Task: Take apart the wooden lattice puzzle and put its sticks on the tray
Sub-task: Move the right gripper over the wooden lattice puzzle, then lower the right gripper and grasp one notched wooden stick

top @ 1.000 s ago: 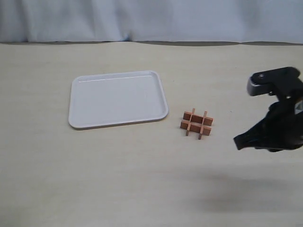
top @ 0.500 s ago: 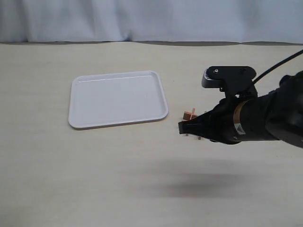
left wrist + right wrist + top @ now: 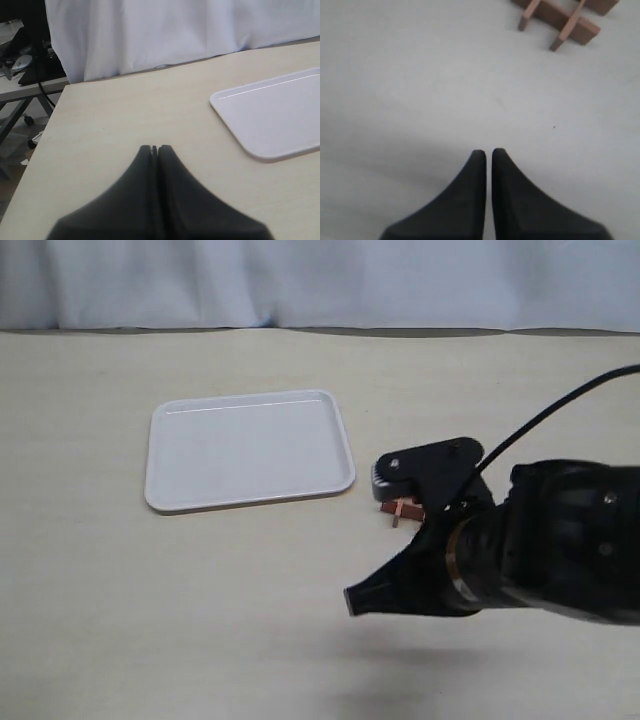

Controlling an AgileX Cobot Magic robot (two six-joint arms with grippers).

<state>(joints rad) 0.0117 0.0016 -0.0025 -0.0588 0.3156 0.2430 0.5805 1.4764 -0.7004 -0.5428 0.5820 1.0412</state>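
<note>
While the right hand [image 3: 352, 600] hangs empty with fingertips together, off the tray's [image 3: 250, 450] near corner, the wooden lattice puzzle [image 3: 404, 508] sits on the worktop [image 3: 200, 620] just beside the tray's short edge, partly hidden. The left hand [image 3: 155, 149] is closed too, empty.

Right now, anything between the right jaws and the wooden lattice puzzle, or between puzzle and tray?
Nothing visible. Only bare beige tabletop lies between the right jaws and the small reddish-brown wooden lattice puzzle, and between it and the flat white plastic tray.
</note>
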